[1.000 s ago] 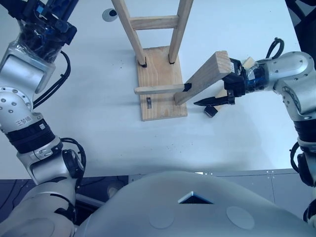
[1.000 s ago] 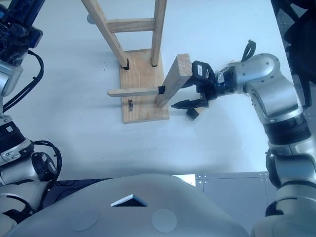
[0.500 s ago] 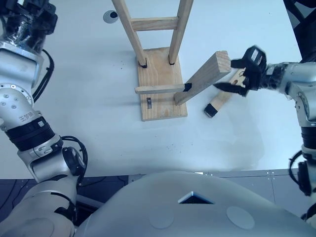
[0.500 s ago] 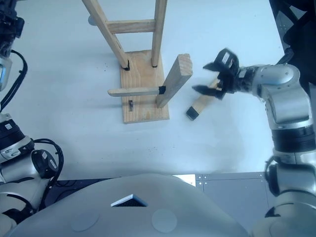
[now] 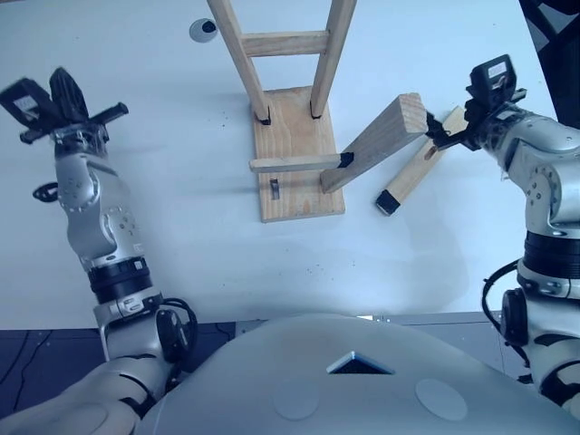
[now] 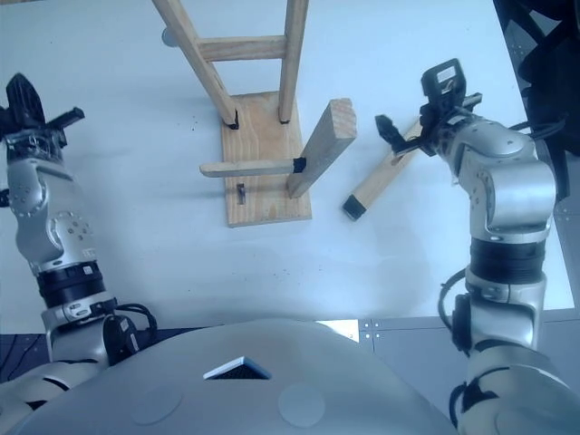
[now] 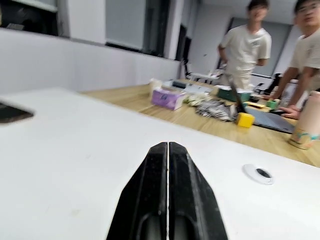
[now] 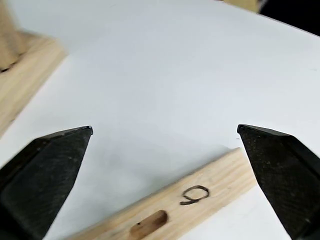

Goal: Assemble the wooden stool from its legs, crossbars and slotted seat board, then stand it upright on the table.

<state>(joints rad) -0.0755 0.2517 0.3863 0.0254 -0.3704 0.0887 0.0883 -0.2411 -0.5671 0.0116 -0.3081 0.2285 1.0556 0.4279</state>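
Stool (image 5: 294, 136) half built mid-worktop, third leg (image 5: 376, 140) upright in its slot. Fourth leg (image 5: 412, 174) loose at 3 o'clock, just under right end effector (image 5: 464, 104), spread wide, empty. Left end effector (image 7: 168, 150) pinched closed, empty, out at 9. Looks like fetching: next, close on leg, lift, seat it.

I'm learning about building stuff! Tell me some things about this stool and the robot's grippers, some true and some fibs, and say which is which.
1. The right gripper is open over the loose leg. True.
2. The left gripper holds a crossbar. False: it is shut on nothing, over bare table.
3. All four legs stand straight in the seat board. False: three upright legs stand in it, and the loose leg lies on the table.
4. A crossbar joins two of the upright legs. True.
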